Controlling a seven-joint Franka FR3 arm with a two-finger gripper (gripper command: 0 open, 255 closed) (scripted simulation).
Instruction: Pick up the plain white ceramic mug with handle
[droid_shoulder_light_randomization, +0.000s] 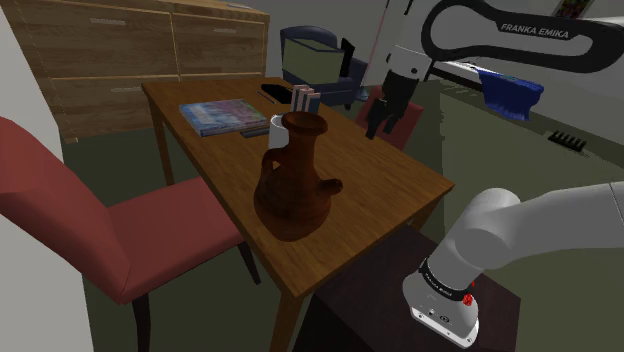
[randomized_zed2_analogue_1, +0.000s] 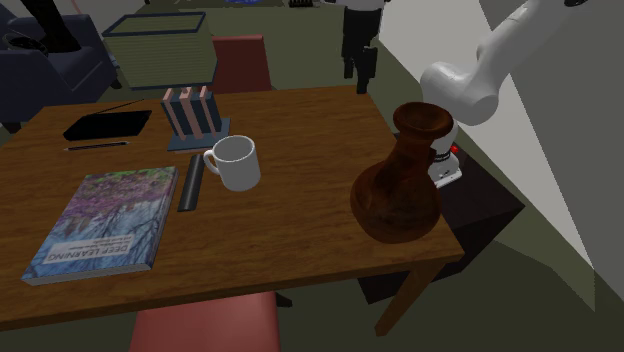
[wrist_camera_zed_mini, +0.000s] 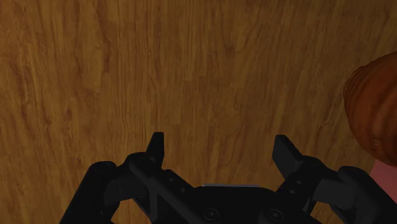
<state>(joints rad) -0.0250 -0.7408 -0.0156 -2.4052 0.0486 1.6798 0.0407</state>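
Inspection finds the pincer (wrist_camera_zed_mini: 221, 151) spread, its two black fingers standing apart with nothing between them, pointing down over a bare stretch of the wooden desk (wrist_camera_zed_mini: 127, 76). This reads as a ready posture ahead of an approach, not a grasp. The task's thing, a white mug (randomized_zed2_analogue_1: 235, 162), stands upright on the desk with its mouth up and its handle turned toward the second exterior view's left. It is well apart from the pincer. Just beside its handle lies a dark bar (randomized_zed2_analogue_1: 190, 182), with a book (randomized_zed2_analogue_1: 105, 220) flat beyond that. A striped box (randomized_zed2_analogue_1: 192, 112) stands near the mug on its far side in that view. A tall brown jug (randomized_zed2_analogue_1: 400, 185) sits near the desk's edge on the stand's side and hides most of the mug in the shoulder view. Its bulk shows at the margin of the wrist view, beside the pincer. Judgement: the pick-up is not yet begun. The pincer must travel across the desk to the mug, and a descent from above seems the safest line, since the jug and the dark bar crowd the sides. The handle's direction will govern which way the fingers should close.
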